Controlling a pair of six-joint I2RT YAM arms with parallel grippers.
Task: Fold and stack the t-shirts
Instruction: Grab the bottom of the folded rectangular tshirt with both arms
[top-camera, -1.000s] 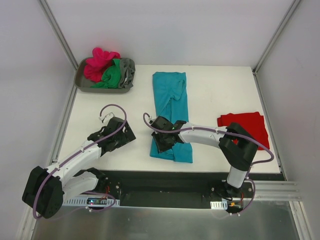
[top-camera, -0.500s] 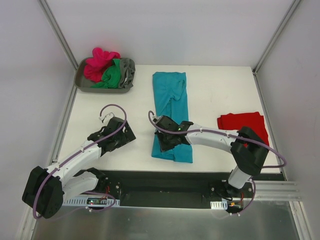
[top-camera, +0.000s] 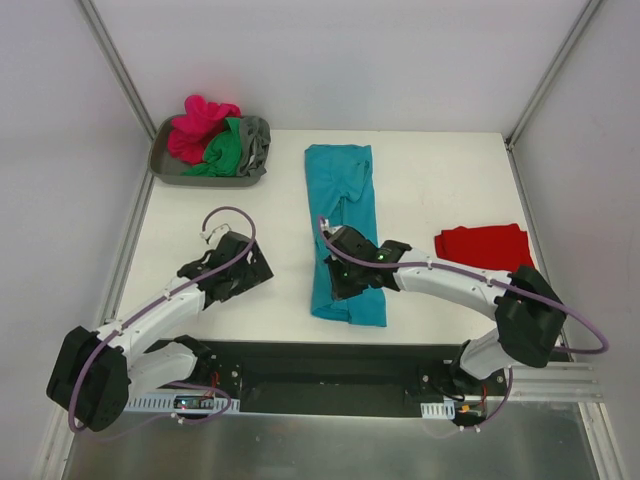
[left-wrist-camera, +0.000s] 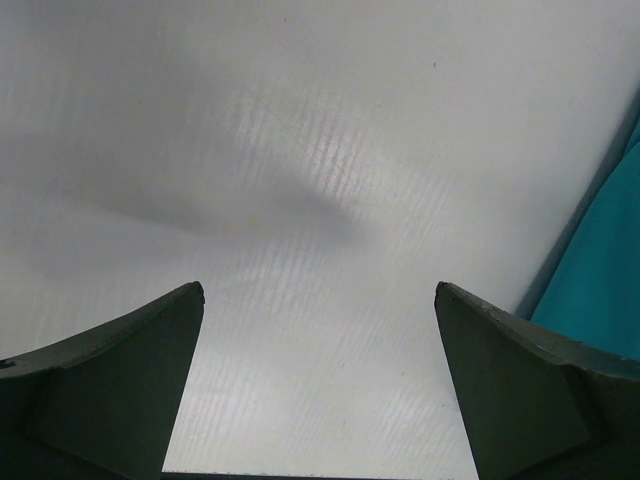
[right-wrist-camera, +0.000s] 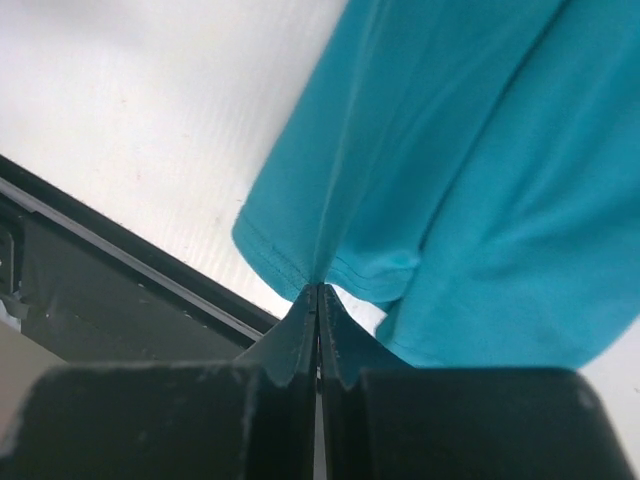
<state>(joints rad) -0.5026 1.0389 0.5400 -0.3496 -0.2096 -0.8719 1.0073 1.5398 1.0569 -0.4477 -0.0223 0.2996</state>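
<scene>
Right gripper (right-wrist-camera: 318, 292) clenched on the near hem of teal t-shirt (top-camera: 345, 195), a long strip running lower centre to upper centre of the top view, so the fold likely goes up-frame along that axis; left gripper (top-camera: 246, 270) spread, empty, left of strip.

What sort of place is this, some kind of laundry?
Probably a robot test cell, not a laundry: a left arm and right arm mounted at a white table, blank panel walls around it, and a teal t-shirt to practise on.
</scene>
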